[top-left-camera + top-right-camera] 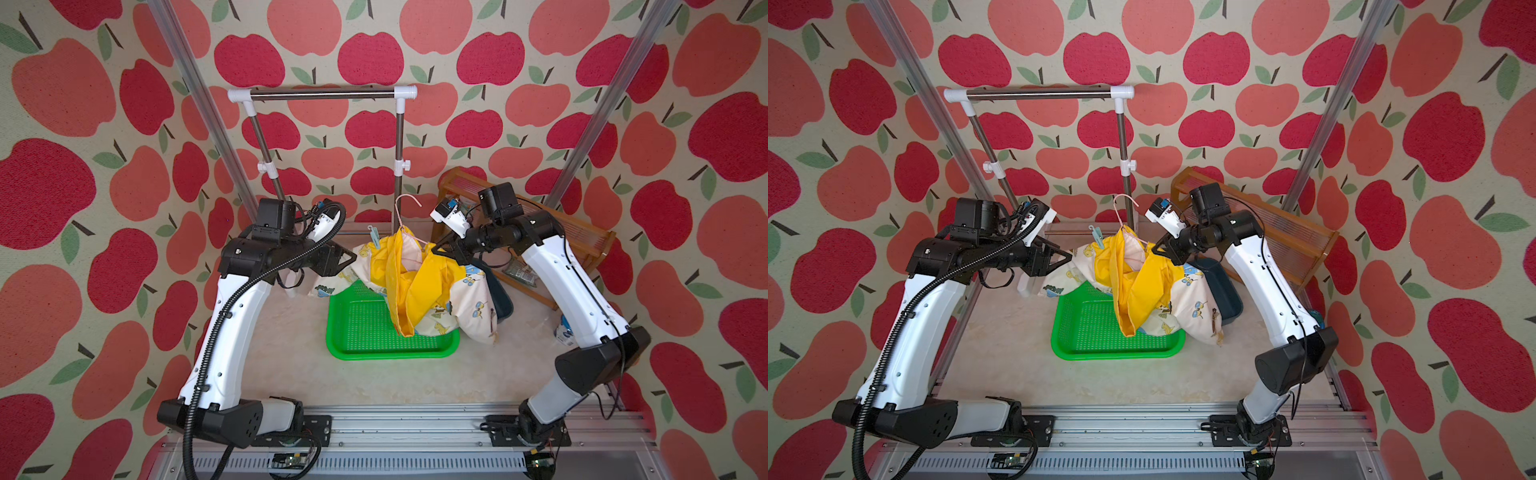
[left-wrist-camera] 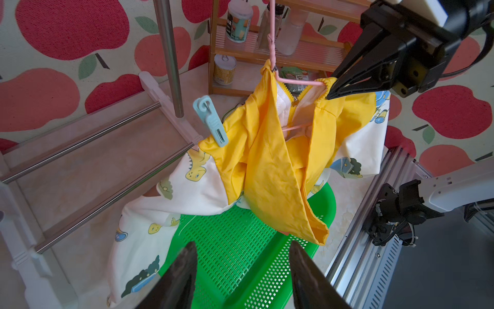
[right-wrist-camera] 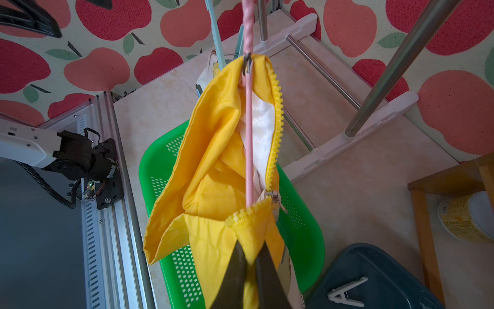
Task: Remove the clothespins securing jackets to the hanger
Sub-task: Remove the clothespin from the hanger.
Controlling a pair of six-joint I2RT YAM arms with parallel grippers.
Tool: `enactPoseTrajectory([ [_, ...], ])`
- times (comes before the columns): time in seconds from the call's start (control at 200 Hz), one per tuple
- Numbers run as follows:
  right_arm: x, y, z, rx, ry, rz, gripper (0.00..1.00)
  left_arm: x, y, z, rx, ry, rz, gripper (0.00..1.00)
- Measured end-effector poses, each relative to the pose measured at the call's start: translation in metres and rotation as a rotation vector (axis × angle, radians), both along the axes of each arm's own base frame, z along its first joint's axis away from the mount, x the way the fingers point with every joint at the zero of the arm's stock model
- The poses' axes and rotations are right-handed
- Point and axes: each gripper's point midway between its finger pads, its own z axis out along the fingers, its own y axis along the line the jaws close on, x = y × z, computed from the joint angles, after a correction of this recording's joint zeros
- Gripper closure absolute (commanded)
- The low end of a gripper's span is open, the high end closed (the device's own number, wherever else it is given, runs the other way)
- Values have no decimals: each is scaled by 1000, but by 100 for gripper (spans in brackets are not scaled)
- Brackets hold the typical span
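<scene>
Left fingers (image 1: 343,259) stand apart and empty in a top view, just beside the cream jacket (image 1: 471,297), while the right fingers (image 1: 444,250) are pinched shut on the yellow jacket (image 1: 415,286) at its shoulder on their side, holding the pink hanger (image 1: 405,210) up over the green tray (image 1: 365,332). From the left wrist, one pale blue clothespin (image 2: 211,121) clamps the opposite shoulder, ahead of the parted tips. From the right wrist, a white clothespin (image 3: 347,293) lies loose in the dark bin (image 3: 387,267), so I judge the blue one is the step in hand: the left fingers must close on its tail ends, squeeze and lift it off.
</scene>
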Motion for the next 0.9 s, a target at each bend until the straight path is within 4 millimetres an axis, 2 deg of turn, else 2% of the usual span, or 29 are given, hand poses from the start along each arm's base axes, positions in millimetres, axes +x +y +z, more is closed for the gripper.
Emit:
enactPoseTrajectory([
  [0.1,1,4,3,27,16,20,100,12,-4,-4,-25,9,-12,40],
  [0.285,-10,8,17,80,46,67,100,43,-18,-21,-79,63,-69,39],
  [0.45,-16,8,23,121,88,86,100,65,-21,-19,-146,74,-114,41],
  [0.74,-14,1,37,222,171,76,100,64,-32,17,-255,2,-252,41],
  [0.9,-14,1,44,264,202,77,100,69,-37,11,-265,17,-291,41],
])
